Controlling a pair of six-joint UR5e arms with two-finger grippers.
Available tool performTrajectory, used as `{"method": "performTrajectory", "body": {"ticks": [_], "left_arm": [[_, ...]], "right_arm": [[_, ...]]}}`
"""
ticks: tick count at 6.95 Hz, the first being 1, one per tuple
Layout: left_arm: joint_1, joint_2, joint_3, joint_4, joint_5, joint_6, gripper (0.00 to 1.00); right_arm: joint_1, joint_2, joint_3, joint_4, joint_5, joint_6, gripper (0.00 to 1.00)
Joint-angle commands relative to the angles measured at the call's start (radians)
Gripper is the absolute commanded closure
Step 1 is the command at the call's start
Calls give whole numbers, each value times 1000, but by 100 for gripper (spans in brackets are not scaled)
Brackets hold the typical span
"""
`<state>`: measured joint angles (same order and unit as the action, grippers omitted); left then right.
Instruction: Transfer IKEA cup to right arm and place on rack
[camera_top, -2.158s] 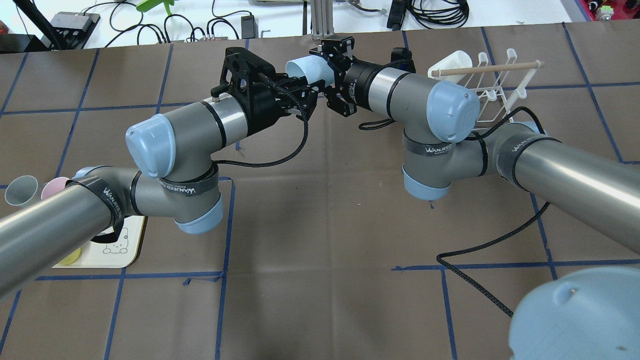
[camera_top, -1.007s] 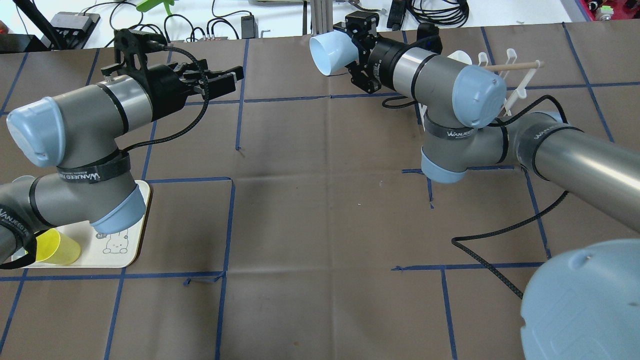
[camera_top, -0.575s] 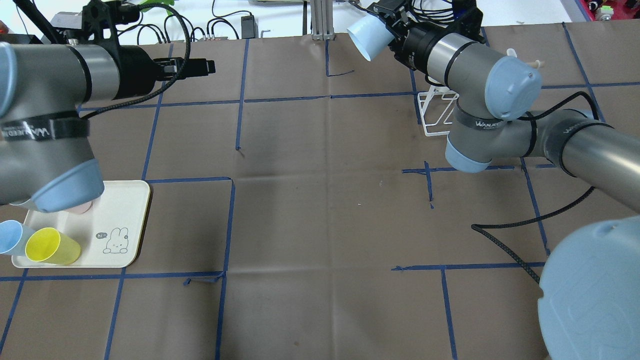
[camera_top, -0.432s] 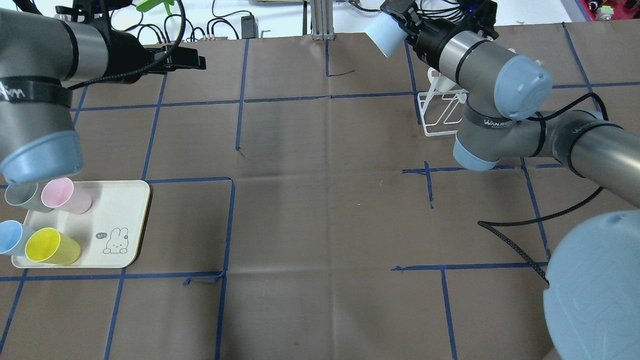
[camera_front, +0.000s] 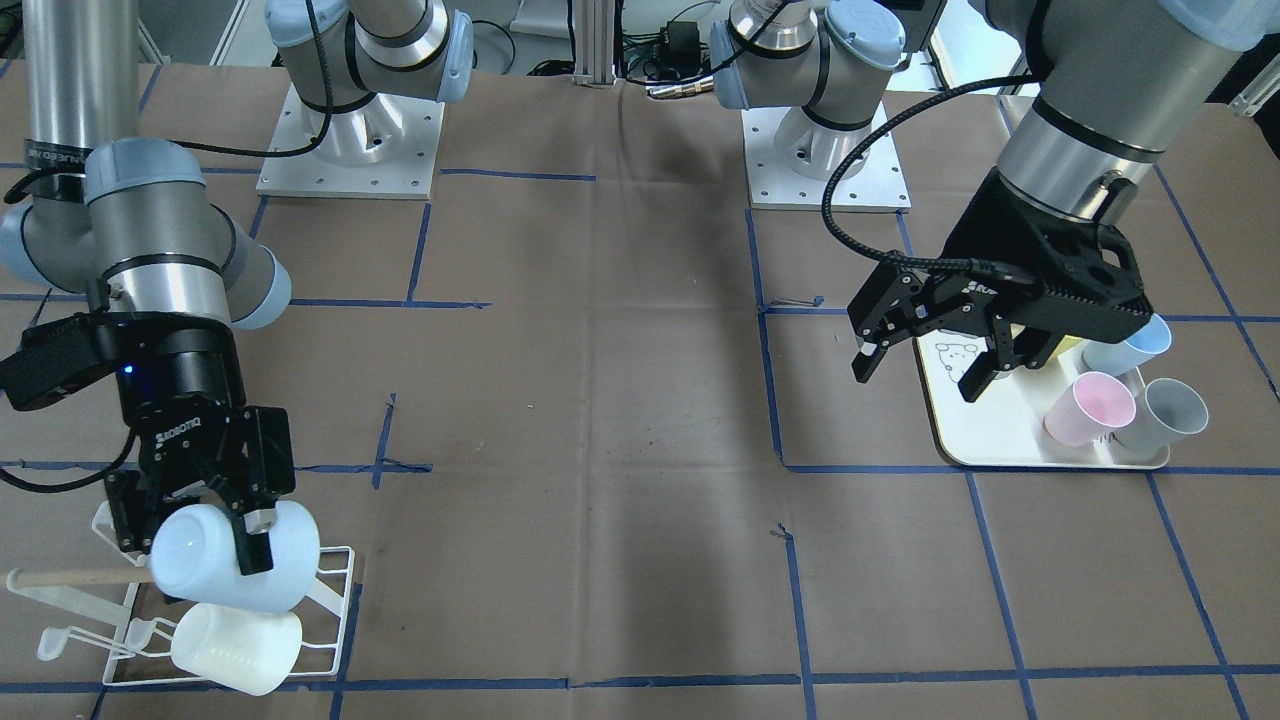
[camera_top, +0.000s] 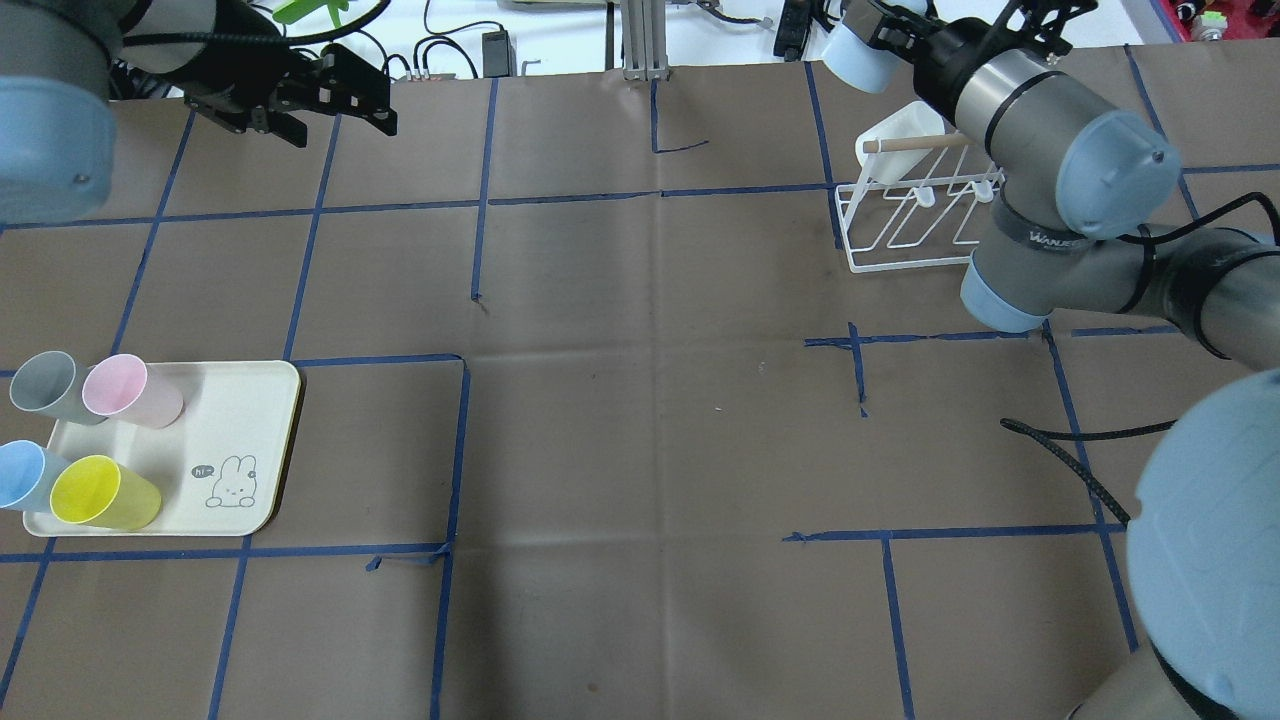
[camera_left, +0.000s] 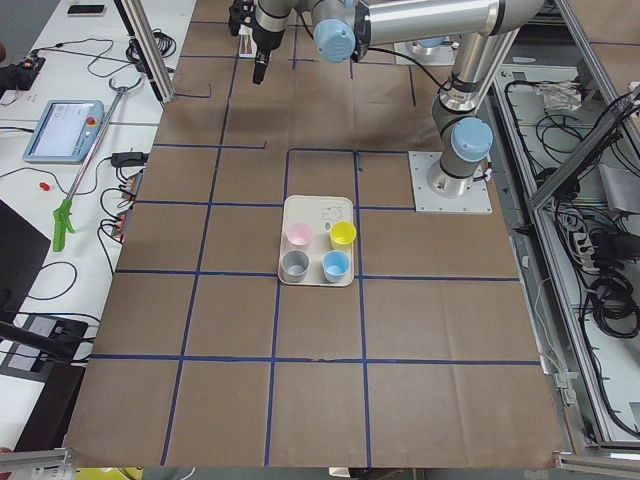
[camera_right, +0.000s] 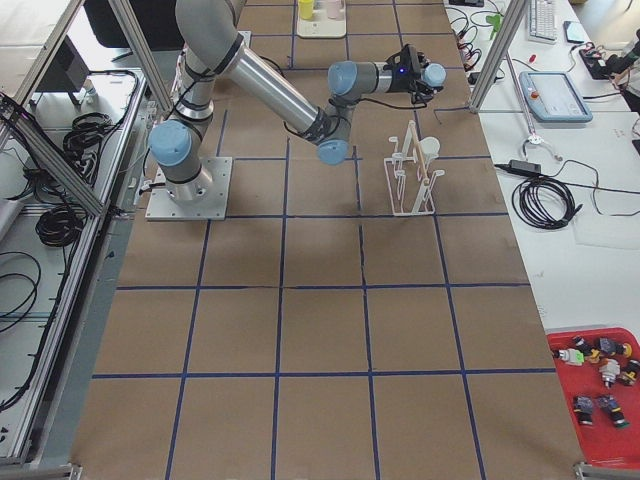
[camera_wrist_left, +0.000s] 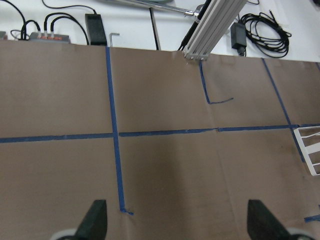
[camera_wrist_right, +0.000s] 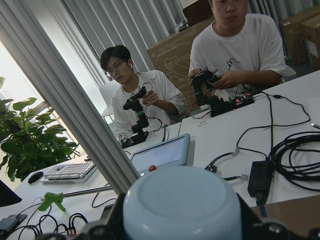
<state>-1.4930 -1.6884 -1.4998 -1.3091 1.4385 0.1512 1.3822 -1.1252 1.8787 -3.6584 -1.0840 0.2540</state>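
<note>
The pale blue IKEA cup (camera_front: 215, 575) (camera_top: 856, 62) hangs tilted on its side in the air, with my right gripper (camera_front: 192, 545) shut on it. It is held just above the white wire rack (camera_front: 335, 600) (camera_top: 893, 245) at the far right of the table. The right wrist view shows the cup's base (camera_wrist_right: 182, 205) close up. A white cup (camera_front: 238, 637) (camera_top: 893, 140) sits on the rack beside the wooden dowel (camera_front: 70, 577). My left gripper (camera_front: 917, 378) (camera_top: 335, 100) is open and empty, high over the far left, fingertips (camera_wrist_left: 96, 220) spread wide.
A cream tray (camera_top: 262, 400) (camera_front: 965, 445) at the near left holds grey (camera_top: 45, 385), pink (camera_top: 130, 392), blue (camera_top: 20, 475) and yellow (camera_top: 100, 492) cups. A black cable (camera_top: 1075, 460) lies at the right. Two people sit at a desk beyond the table's far edge.
Both grippers met at the cup mid-table. The left gripper let go and drew back to the far left. The right arm swung the cup rightward to the rack.
</note>
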Motion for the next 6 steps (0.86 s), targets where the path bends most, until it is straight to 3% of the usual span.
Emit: {"method": "performTrajectory", "body": {"ticks": [1,4,6], "left_arm": [[-87,-43,113,-212,172,-16,1],[-87,68,-67,-184,168,-94,1],[-84,104,-92,-171,139,-99,1]], "right_arm": [[-84,60,-1,-150,3,-229,65],[-218,122,-12,-172,45,-383,65],[-246,191,-71,-173,59,-395,65]]}}
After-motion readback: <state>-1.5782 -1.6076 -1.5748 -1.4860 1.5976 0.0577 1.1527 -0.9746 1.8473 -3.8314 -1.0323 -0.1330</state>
